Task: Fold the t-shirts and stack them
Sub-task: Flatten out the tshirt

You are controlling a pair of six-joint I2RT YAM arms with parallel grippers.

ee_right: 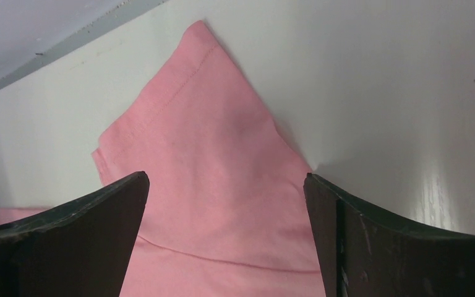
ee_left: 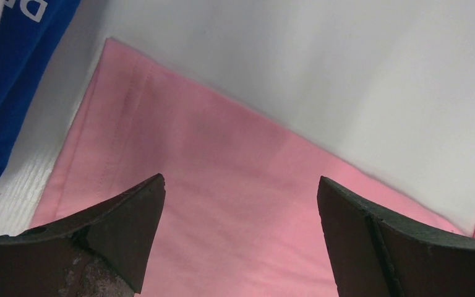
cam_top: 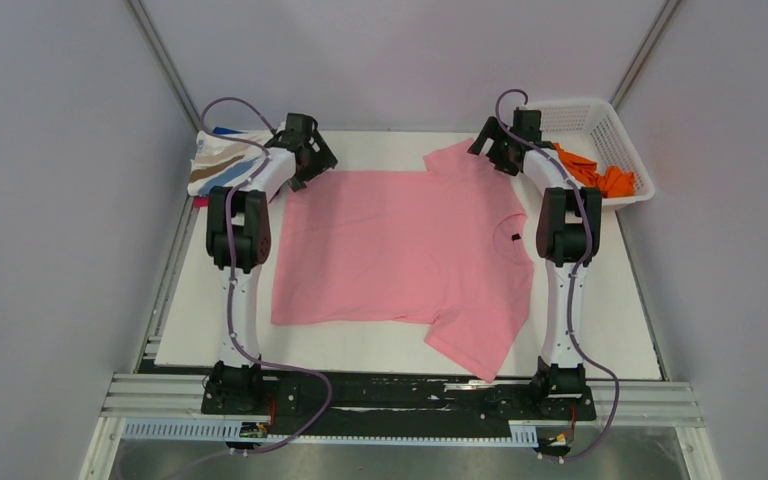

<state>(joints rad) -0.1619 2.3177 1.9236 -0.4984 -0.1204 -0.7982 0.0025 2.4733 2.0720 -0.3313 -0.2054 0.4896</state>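
Pink t-shirt point(cam_top: 400, 250) lies spread flat on the white table point(cam_top: 600, 330), roughly centred between your two arms. The neck points right and the hem left, and a small dark tag shows at the collar. One short sleeve sticks out toward the far edge and the other toward the near edge. The cloth is plain light pink, mostly smooth with faint creases, and stitched seams are visible along the hem and the sleeve edge. Your left gripper point(ee_left: 240, 179) is over the far hem corner with its jaws spread wide; pink cloth fills the gap under them. You can't tell whether the tips touch the fabric. Your right gripper point(ee_right: 226, 176) is over the far sleeve, jaws also wide apart, with the sleeve's pointed end lying ahead of them on the table; contact is unclear there too. At the far left corner a white shirt with blue and tan streaks point(cam_top: 220, 165) sits folded, just beside the left gripper, and a blue shirt point(ee_left: 6, 93) with white lettering shows at the left wrist view's edge. The orange shirt point(cam_top: 600, 178) lies crumpled in the white lattice basket point(cam_top: 585, 108) at the far right, on the table's corner.
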